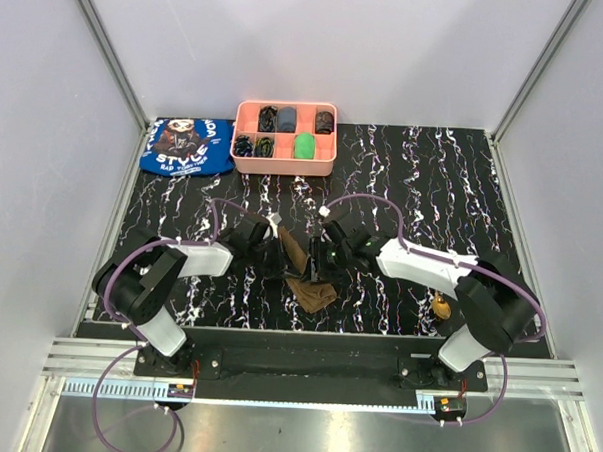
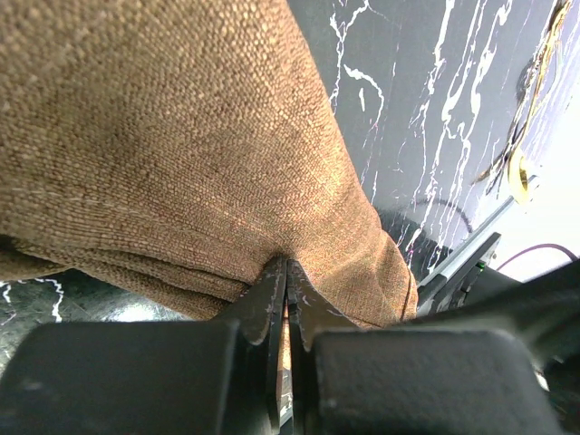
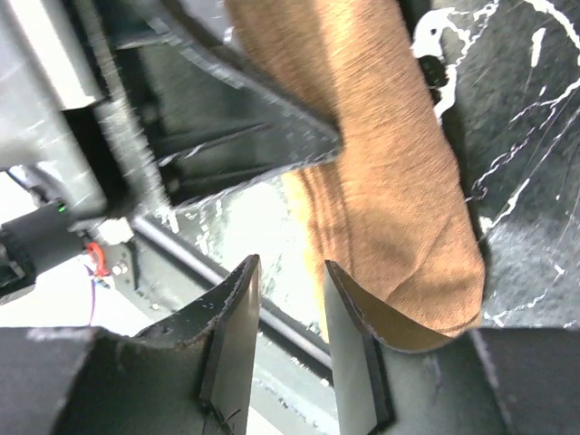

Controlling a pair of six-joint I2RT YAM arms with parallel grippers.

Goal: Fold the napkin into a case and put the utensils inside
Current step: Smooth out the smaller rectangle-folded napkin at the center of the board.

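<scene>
The olive-brown soft woven napkin [image 2: 181, 136] is bunched directly ahead of the left tool [image 2: 286, 272], which is pinching a fold of it. The right tool [image 3: 290, 276] stands spread and empty, with the cloth just beside one finger. The napkin looks light and limp; a free corner seems the best hold.

White arms [image 1: 202, 259], purple cables [image 1: 368, 197], black left tool [image 2: 286, 265], right tool [image 3: 290, 265].

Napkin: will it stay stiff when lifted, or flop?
Probably floppy: the napkin sags in soft folds from the shut left pincer. Likely light, since a small pinch holds it. Its coarse weave should resist slipping.
</scene>
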